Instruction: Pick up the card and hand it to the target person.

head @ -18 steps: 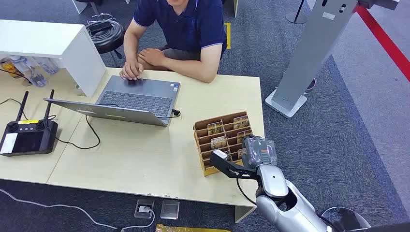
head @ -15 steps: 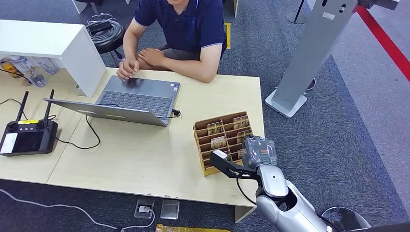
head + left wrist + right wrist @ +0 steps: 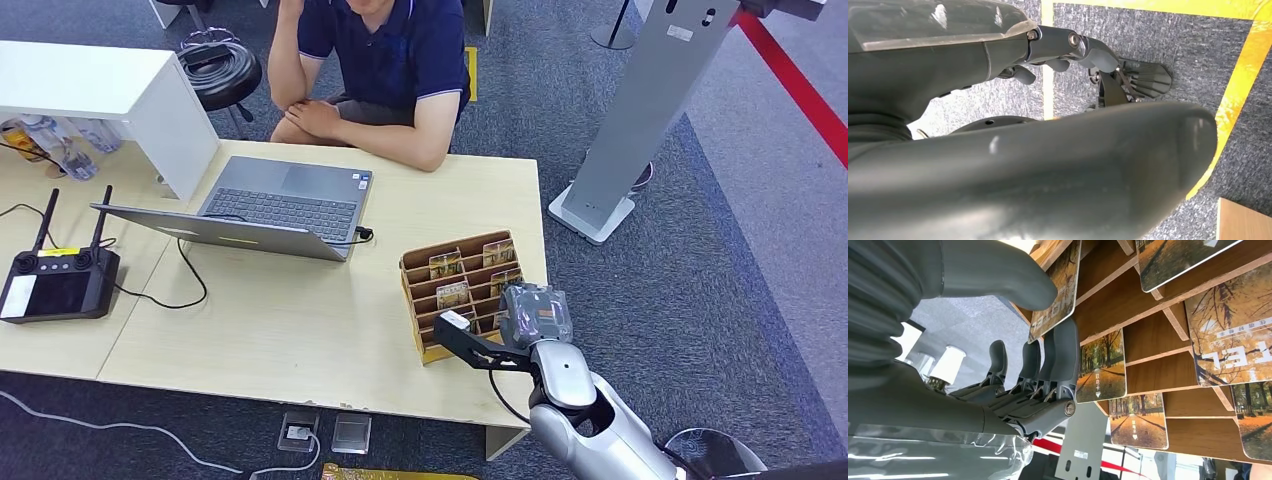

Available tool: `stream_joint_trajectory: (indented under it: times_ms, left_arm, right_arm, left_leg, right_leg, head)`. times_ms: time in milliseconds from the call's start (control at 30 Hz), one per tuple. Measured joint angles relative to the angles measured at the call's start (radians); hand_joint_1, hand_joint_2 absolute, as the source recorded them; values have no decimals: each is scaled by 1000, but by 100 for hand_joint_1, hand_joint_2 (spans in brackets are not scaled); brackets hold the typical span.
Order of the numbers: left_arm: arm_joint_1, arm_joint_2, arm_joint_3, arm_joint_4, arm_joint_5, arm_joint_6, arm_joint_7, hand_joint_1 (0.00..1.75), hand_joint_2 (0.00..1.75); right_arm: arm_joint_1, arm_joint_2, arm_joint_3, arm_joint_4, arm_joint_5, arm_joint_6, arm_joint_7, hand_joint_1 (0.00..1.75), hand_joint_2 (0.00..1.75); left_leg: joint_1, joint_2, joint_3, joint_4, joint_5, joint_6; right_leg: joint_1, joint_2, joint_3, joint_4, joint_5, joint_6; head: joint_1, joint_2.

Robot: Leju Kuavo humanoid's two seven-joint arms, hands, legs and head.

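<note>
Card (image 3: pixel 1055 295) retrieval is at the grasp stage; handover has not started. Head view: the right hand (image 3: pixel 535 312) is at the near right corner of the wooden card rack (image 3: pixel 462 290), which stands on the counter (image 3: pixel 290 320) near its right edge; several cards sit in the rack's slots. The hand's transparent cover hides the fingers from this angle, so finger contact cannot be confirmed from this view. The target person (image 3: pixel 385 60) sits at the far side of the counter, behind an open laptop (image 3: pixel 270 210), one arm resting on the far edge and the other raised toward the head; no hand is extended to receive anything. A remote controller (image 3: pixel 55 280) lies on the counter at far left. Left wrist view: the left hand (image 3: pixel 1083 55) hangs over grey carpet with yellow floor tape (image 3: pixel 1243 75); its fingers are partly curled and hold nothing, and whether they count as closed or apart cannot be told. Right wrist view: the thumb (image 3: pixel 998 275) lies on one face of the card and the dark fingers (image 3: pixel 1063 355) on the other, so the hand appears clamped on that card, which is still seated in its slot among the neighbouring cards. Judged status: reach complete, pinch apparently established; remaining steps are to draw the card out of the rack, carry it across the counter to the person, and release it.
</note>
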Motion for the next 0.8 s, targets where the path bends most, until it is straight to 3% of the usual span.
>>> stream_joint_trajectory:
  times_ms: [300,467,600,800]
  left_arm:
    - [0,0,0,0,1,2,0,0,0]
    - [0,0,0,0,3,3,0,0,0]
    - [0,0,0,0,4,3,0,0,0]
    - [0,0,0,0,5,4,0,0,0]
  right_arm:
    - [0,3,1,3,0,1,0,113,175]
    - [1,7,1,4,0,1,0,137,175]
    - [1,8,1,4,0,1,0,172,175]
    - [1,8,1,3,0,1,-1,175,175]
  left_leg:
    - [0,0,0,0,0,0]
    - [0,0,0,0,0,0]
    - [0,0,0,0,0,0]
    - [0,0,1,0,0,0]
  right_leg:
    - [0,0,0,0,0,0]
    - [0,0,0,0,0,0]
    - [0,0,0,0,0,0]
    - [0,0,1,0,0,0]
  head:
    - [0,0]
    - [0,0]
    - [0,0]
    - [0,0]
